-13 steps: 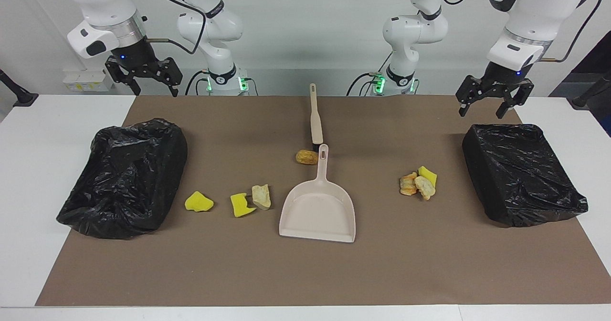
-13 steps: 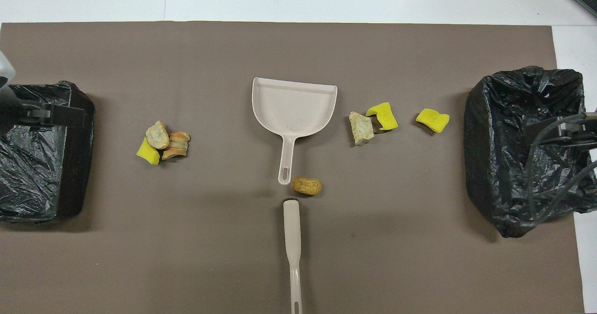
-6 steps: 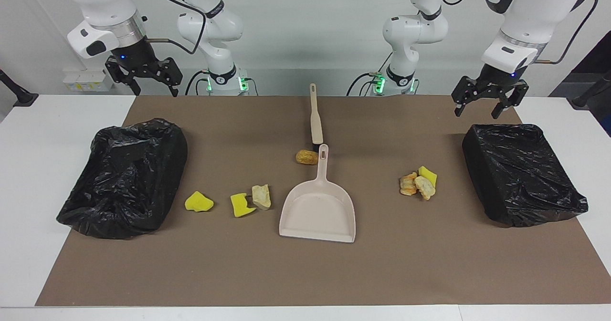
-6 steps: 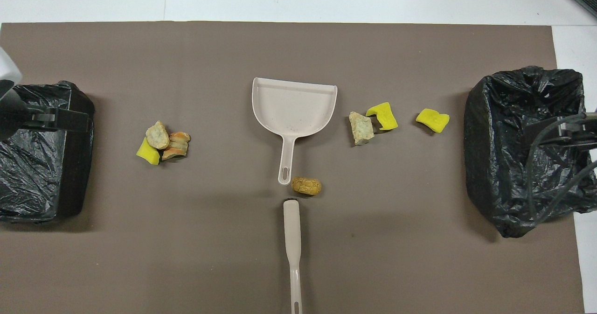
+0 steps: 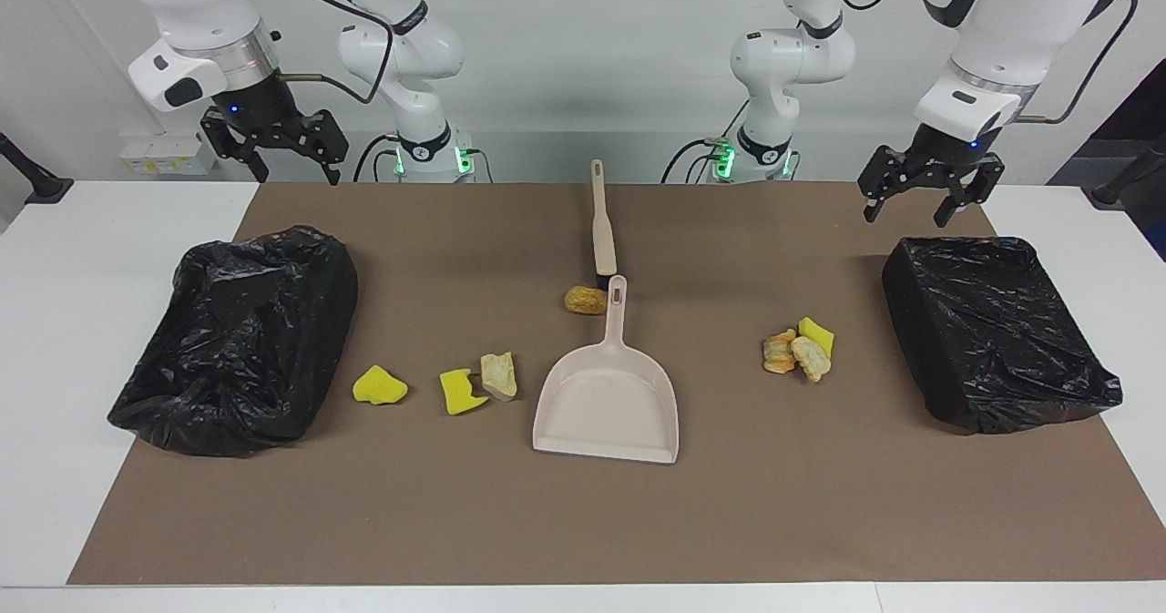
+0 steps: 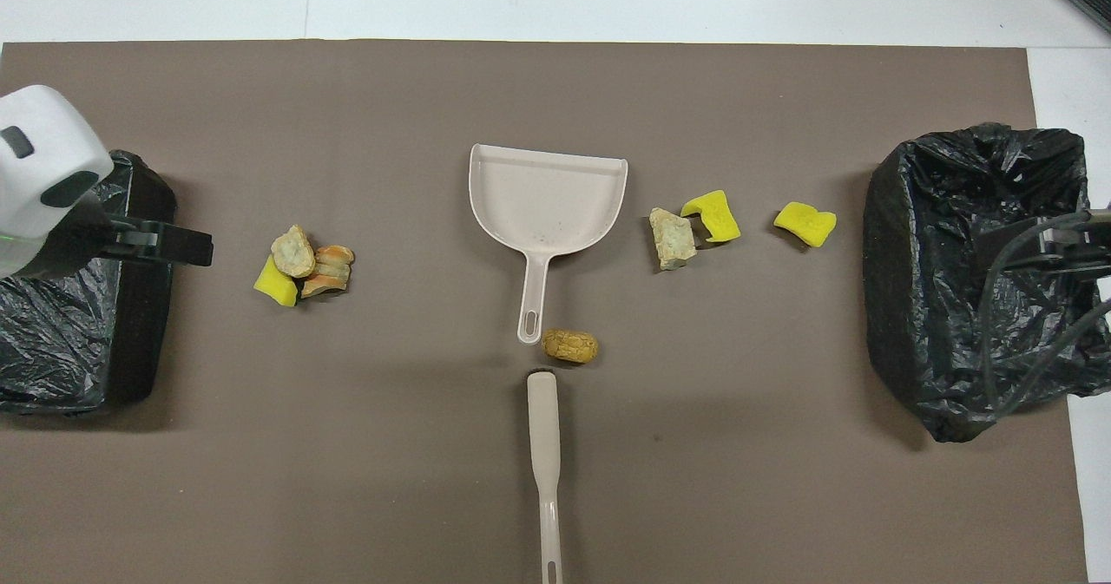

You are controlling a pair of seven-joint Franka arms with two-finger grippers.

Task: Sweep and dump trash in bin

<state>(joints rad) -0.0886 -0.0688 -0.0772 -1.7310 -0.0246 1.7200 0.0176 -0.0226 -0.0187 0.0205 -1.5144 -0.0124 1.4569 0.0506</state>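
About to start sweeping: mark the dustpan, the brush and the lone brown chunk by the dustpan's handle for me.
dustpan (image 5: 608, 408), facing view, on the flat floor of its pan.
brush (image 5: 603, 235), facing view, on the middle of its beige handle.
brown chunk (image 6: 570, 345), overhead view, on its top middle.
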